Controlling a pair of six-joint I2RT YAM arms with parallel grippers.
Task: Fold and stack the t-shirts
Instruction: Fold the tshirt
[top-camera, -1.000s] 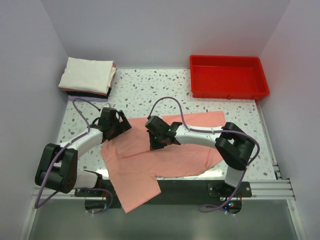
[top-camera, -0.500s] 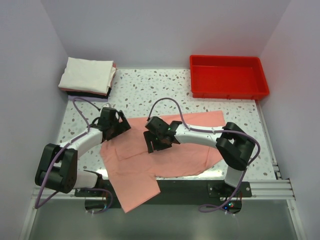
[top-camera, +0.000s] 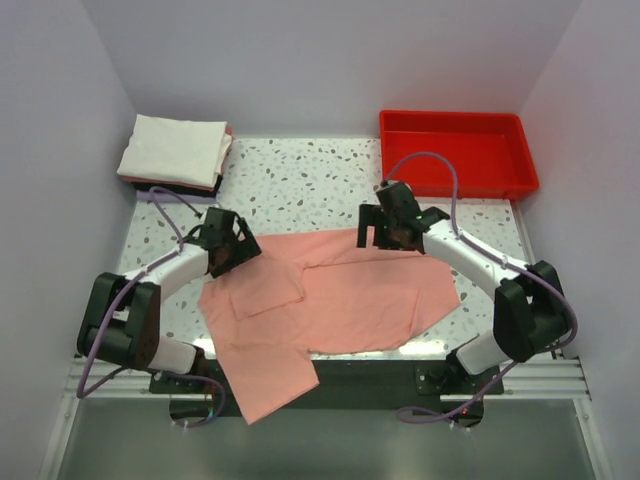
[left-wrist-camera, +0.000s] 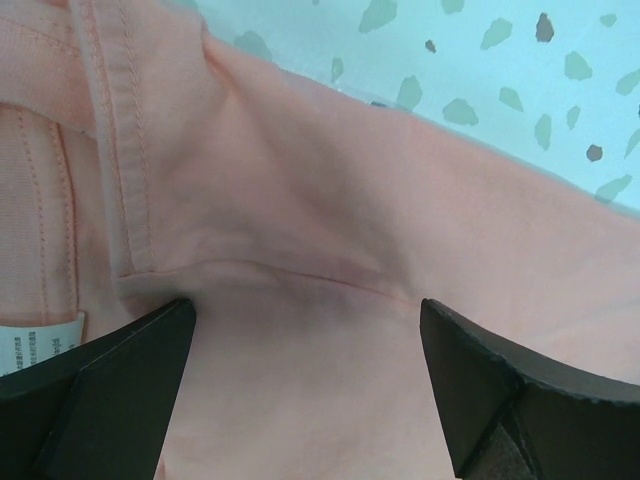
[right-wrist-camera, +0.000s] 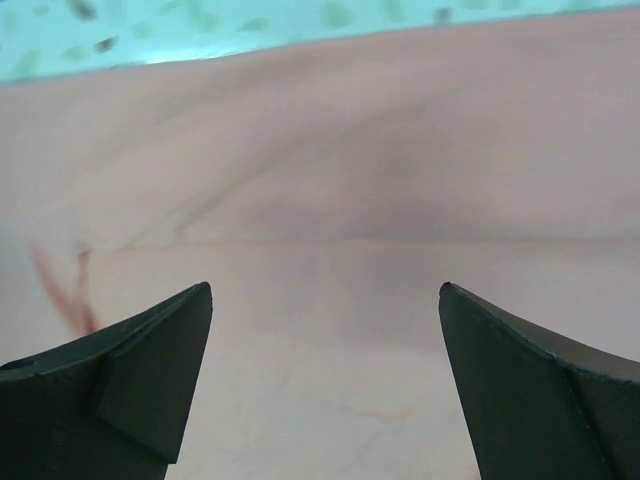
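We see the pink tee (top-camera: 340, 300) lying spread on the worktop (top-camera: 300, 180) with one flap folded in and its near corner hanging over the front edge, while a stack with a white tee (top-camera: 175, 148) above a black tee (top-camera: 165, 186) sits in the far left corner. Our left gripper (top-camera: 245, 252) is at the pink tee's collar end, beside the label (left-wrist-camera: 35, 345), jaws apart and clasping nothing. Our right gripper (top-camera: 375, 238) is over its far edge near the tray (top-camera: 458, 182), jaws also wide apart above plain cloth.

place: robot lab cell | evidence: plain walls (top-camera: 330, 60) boxing a speckled table (top-camera: 300, 180) — aluminium mounting rail (top-camera: 540, 375)
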